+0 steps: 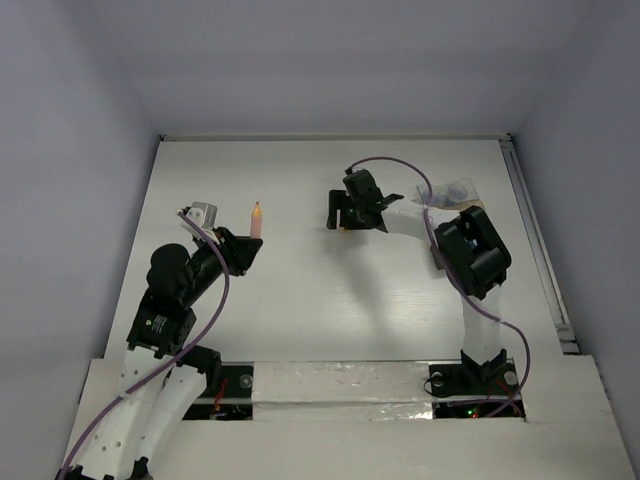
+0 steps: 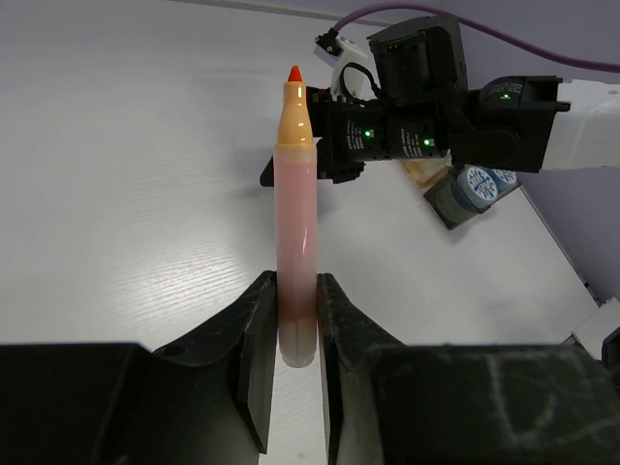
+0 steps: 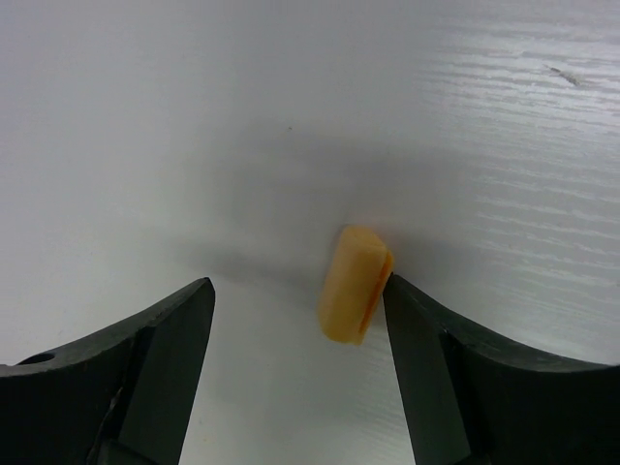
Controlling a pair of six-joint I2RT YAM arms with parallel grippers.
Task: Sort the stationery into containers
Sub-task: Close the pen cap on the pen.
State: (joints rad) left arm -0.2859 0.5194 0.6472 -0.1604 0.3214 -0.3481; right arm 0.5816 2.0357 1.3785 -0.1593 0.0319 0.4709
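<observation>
Overhead, seeing both arms reaching out over the white table (image 1: 300,320), well apart from each other. Clamping the left gripper (image 2: 297,291) tight on the lower barrel of an orange-red pen (image 2: 295,213), both fingers pressing its sides, red tip pointing away from the wrist. Getting that grip plainly only from the left wrist view; from above, catching just the pale pen sticking out past the black fingers, left of the table's middle. Standing the right gripper (image 3: 298,286) low over the table with its fingers spread apart, straddling a small yellow-orange piece (image 3: 354,286) lying on the surface. Resting that piece against, or just beside, the finger on the right of the wrist view, with a clear gap to the other finger, so not gripping it. Missing this piece almost wholly from above, the gripper body hiding it. Looking across from the left wrist, picking up the right gripper's black body with green lights lit, and behind it a tan container (image 2: 455,199) holding blue-and-white tape rolls (image 2: 480,182). Finding the same container overhead only as a pale glimpse by the right arm's elbow, on the far right of the table, contents not readable there.
</observation>
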